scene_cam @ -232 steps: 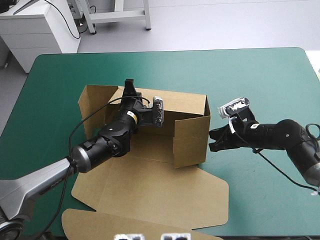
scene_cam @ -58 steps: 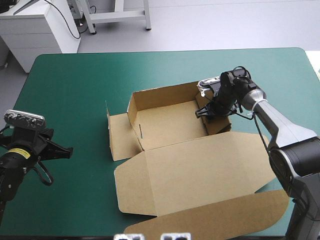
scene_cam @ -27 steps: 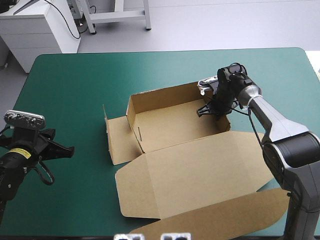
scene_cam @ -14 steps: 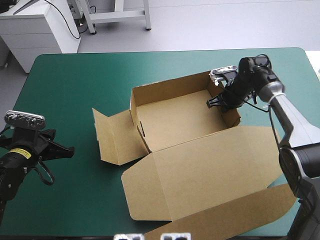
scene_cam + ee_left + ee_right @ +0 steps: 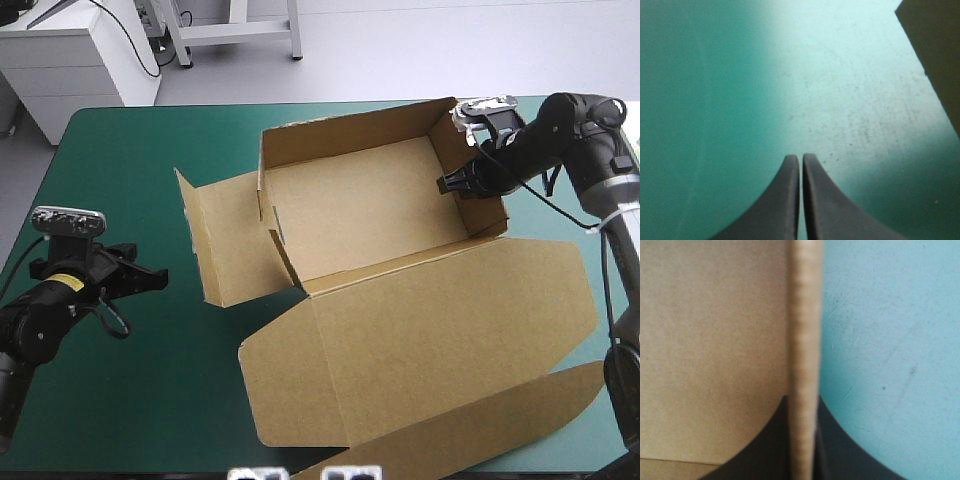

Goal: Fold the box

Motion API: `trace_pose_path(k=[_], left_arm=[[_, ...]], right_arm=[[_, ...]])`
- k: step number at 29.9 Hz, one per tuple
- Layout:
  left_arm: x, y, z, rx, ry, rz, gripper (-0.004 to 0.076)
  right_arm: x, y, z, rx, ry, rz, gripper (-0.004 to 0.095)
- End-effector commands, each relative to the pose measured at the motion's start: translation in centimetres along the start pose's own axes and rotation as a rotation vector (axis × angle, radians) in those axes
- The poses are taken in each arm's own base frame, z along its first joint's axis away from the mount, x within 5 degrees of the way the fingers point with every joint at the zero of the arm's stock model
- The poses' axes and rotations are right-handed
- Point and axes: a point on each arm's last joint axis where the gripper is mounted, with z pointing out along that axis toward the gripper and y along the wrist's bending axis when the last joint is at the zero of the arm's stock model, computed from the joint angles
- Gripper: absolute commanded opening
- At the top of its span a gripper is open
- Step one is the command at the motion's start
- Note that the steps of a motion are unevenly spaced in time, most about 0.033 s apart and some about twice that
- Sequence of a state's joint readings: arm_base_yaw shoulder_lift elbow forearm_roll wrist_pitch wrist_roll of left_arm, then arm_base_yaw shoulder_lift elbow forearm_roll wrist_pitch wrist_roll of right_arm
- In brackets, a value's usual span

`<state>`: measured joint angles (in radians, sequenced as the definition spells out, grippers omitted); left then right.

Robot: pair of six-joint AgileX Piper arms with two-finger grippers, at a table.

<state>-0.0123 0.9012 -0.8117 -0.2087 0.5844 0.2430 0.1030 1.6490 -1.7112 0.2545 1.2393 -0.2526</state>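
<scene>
The brown box (image 5: pixel 370 205) stands as an open tray near the table's far right, its lid (image 5: pixel 440 340) lying flat toward the front. Its left side flap (image 5: pixel 220 235) hangs outward, tilted. My right gripper (image 5: pixel 462 186) is shut on the box's right wall, whose top edge (image 5: pixel 804 365) runs between the black fingers, tray floor on one side and teal-green cover on the other. My left gripper (image 5: pixel 150 277) hovers near the table's left edge, shut on nothing, its black fingers (image 5: pixel 790 200) meeting over bare cover. A corner of the box (image 5: pixel 935 55) shows ahead of it.
The lid's front flap (image 5: pixel 500 425) reaches the table's front edge at the right. Teal-green cover (image 5: pixel 150 400) lies bare across the left and front left. A white cabinet (image 5: pixel 70 60) stands beyond the far left corner.
The right gripper has dragged the box by its right wall toward the far right of the table, turning it slightly. The left arm has shifted a little to the right.
</scene>
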Motion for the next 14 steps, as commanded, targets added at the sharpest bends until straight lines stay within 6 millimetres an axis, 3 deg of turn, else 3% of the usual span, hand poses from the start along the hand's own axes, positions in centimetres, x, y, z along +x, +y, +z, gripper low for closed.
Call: trace_pose_path(k=[1, 8, 14], left_arm=[[-1.8, 0.0, 1.7, 0.035, -0.120, -0.150, 0.0006], [-1.0, -0.3, 7.1, 0.128, 0.010, -0.358, 0.0007], [-0.5, -1.8, 9.5, 0.326, 0.094, -0.460, 0.0007]], right_arm=[[0.1, 1.0, -3.2, -0.037, -0.086, -0.004, -0.0020], [0.0, 1.0, -3.2, -0.037, -0.087, -0.004, -0.0019], [-0.3, 0.9, -3.2, -0.026, -0.118, -0.003, -0.0018]])
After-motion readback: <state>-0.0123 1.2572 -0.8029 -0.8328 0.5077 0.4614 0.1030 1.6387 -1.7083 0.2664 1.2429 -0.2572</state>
